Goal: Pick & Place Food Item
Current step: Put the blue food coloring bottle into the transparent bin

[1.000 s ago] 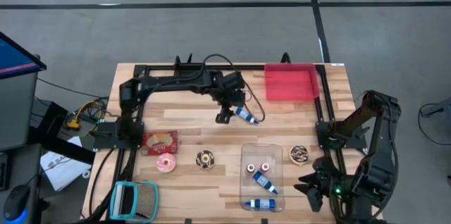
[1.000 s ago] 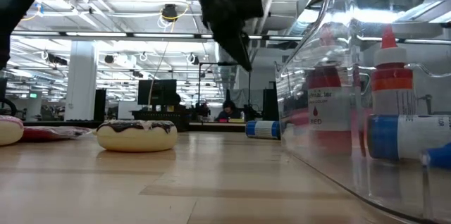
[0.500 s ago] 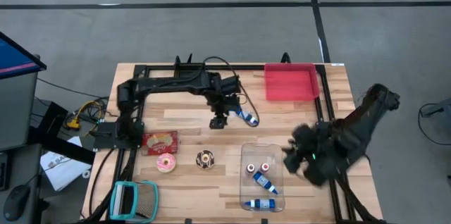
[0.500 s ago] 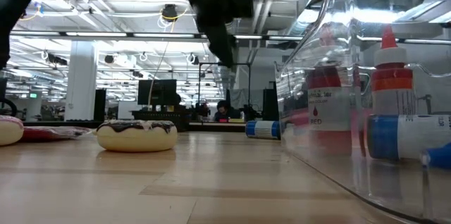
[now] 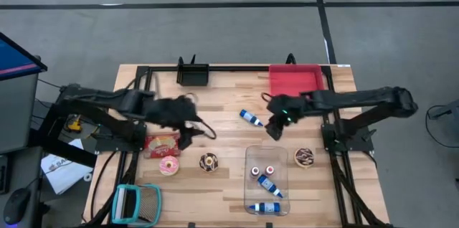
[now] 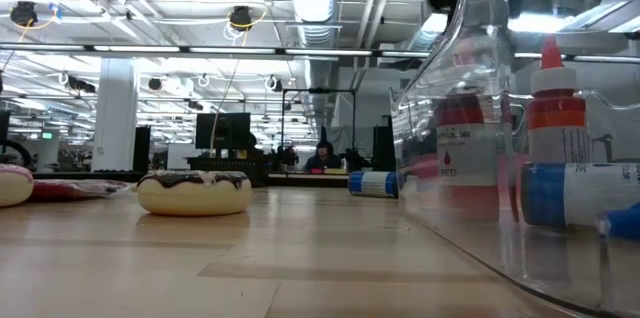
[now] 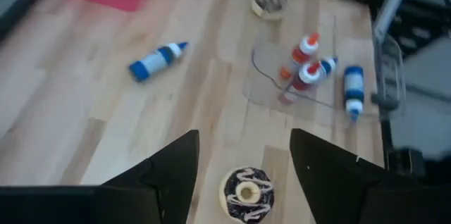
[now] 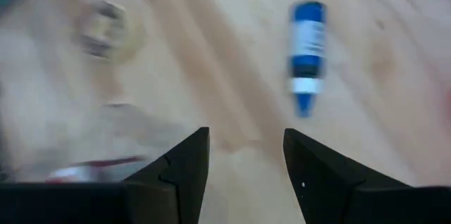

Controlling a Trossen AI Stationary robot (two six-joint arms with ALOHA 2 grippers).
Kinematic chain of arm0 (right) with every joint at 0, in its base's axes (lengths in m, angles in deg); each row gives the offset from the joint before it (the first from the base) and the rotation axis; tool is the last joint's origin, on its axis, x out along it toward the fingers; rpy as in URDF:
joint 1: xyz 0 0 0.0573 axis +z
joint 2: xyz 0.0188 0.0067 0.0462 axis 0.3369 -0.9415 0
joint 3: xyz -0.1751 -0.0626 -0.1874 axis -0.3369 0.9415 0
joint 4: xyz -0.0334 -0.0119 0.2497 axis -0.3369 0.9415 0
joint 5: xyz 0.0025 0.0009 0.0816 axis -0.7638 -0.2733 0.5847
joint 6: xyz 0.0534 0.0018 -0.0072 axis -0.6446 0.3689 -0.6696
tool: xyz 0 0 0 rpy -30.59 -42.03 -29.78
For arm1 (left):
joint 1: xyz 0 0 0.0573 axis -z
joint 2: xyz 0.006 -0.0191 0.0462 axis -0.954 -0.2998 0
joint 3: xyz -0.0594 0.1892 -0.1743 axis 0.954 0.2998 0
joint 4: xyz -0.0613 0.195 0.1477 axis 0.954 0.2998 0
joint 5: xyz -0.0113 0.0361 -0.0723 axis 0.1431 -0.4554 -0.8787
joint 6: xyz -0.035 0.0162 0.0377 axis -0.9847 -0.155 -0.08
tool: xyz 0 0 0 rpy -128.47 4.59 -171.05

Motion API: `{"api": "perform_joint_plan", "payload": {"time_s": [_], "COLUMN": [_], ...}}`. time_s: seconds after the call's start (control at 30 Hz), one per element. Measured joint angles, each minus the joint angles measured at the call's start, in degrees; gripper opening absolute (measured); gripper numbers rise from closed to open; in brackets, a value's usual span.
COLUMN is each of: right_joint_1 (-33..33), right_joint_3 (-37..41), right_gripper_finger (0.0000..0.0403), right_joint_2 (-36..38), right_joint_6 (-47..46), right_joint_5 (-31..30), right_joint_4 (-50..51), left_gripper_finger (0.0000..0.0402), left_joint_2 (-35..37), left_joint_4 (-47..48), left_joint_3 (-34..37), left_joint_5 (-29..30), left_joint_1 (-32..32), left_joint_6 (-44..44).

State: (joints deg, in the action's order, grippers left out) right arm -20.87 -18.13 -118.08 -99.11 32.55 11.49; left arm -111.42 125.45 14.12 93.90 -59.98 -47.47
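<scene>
My left gripper hovers left of centre in the high view, above the red snack packet; its fingers stand apart with nothing between them. My right gripper hangs right of centre, below the red tray in the upper right, and its fingers are likewise spread and empty.

The chocolate donut lies flat on the wooden table, a little below centre: a dark-glazed ring with pale stripes and a light hole in the middle. From my left wrist it sits just ahead of my fingertips; in the low view it shows at lower left, dark icing over a pale base. A pink donut lies to its left, and another chocolate one rests right of the clear bin, which holds small bottles. A blue bottle lies on its side just above centre, between my two grippers; my right wrist sees it at upper right.
</scene>
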Motion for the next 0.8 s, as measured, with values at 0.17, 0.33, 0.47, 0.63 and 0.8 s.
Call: {"api": "perform_joint_plan", "payload": {"time_s": [0.17,0.33,0.47,0.63,0.8], "right_joint_1": [-8.4,-10.7,-10.4,-9.7,-9.5], "right_joint_3": [-1.0,-5.4,-9.3,-11.0,-11.2], "right_gripper_finger": [0.0175,0.0175,0.0175,0.0175,0.0175], "right_joint_2": [-10.5,-20.1,-26.6,-33.1,-36.8], "right_joint_6": [9.5,10.7,10.5,10.5,10.4], "right_joint_5": [4.5,5.0,5.1,4.9,3.0], "right_joint_4": [0.8,0.3,-0.1,0.0,-0.8], "left_gripper_finger": [0.0218,0.0218,0.0218,0.0218,0.0218], "left_joint_2": [3.5,3.6,3.6,3.6,3.6], "left_joint_4": [1.0,0.5,-0.3,-0.3,-0.4], "left_joint_3": [1.6,1.6,1.6,1.6,1.6], "left_joint_5": [10.7,12.1,12.1,12.1,12.1], "left_joint_1": [6.8,9.3,10.2,11.5,12.8], "left_joint_6": [-8.1,-8.4,-7.9,-7.8,-7.8]}}
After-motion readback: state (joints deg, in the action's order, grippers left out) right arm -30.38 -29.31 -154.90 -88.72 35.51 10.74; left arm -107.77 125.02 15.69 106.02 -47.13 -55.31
